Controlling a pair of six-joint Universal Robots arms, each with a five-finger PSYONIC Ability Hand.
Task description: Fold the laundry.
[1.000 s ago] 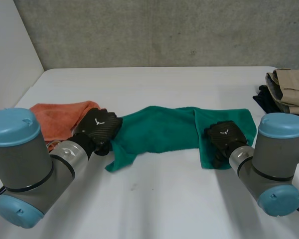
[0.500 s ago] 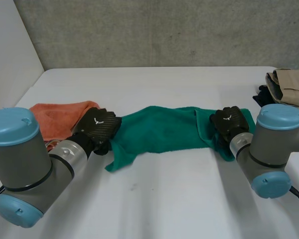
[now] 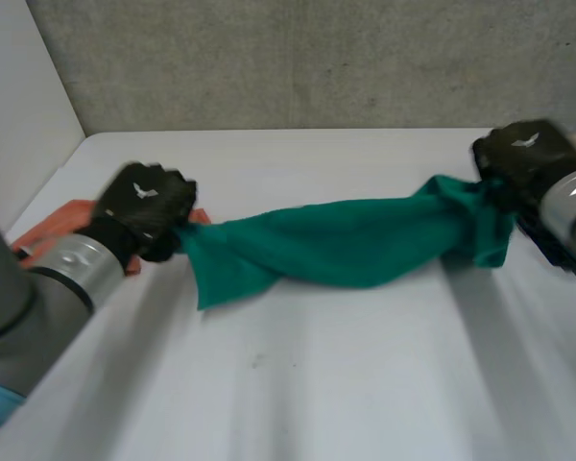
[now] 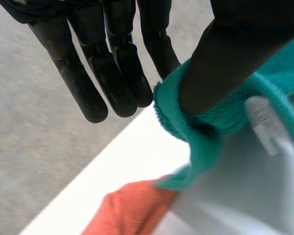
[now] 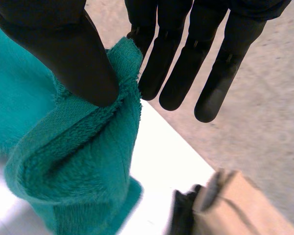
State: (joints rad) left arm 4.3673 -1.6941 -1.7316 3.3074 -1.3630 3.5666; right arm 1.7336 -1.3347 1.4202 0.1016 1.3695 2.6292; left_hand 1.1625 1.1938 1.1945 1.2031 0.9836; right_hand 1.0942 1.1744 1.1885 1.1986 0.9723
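A green towel [image 3: 346,242] hangs stretched between my two hands above the white table [image 3: 298,384]. My left hand [image 3: 146,204] pinches its left end; in the left wrist view the thumb presses the green towel [image 4: 220,115] against the fingers [image 4: 112,73]. My right hand [image 3: 521,154] holds the right end, raised near the table's far right. In the right wrist view the thumb pinches the green towel's edge [image 5: 88,147] against the fingers [image 5: 186,73]. The middle of the towel sags and a loose flap droops below the left hand.
An orange cloth [image 3: 53,226] lies on the table under and behind my left hand, also seen as the orange cloth [image 4: 132,210] in the left wrist view. Folded beige and dark clothes [image 5: 225,205] are stacked at the table's right edge.
My right hand closed on the towel's right end and lifted it up and to the right. My left hand rose and moved left, pulling the towel taut off the table.
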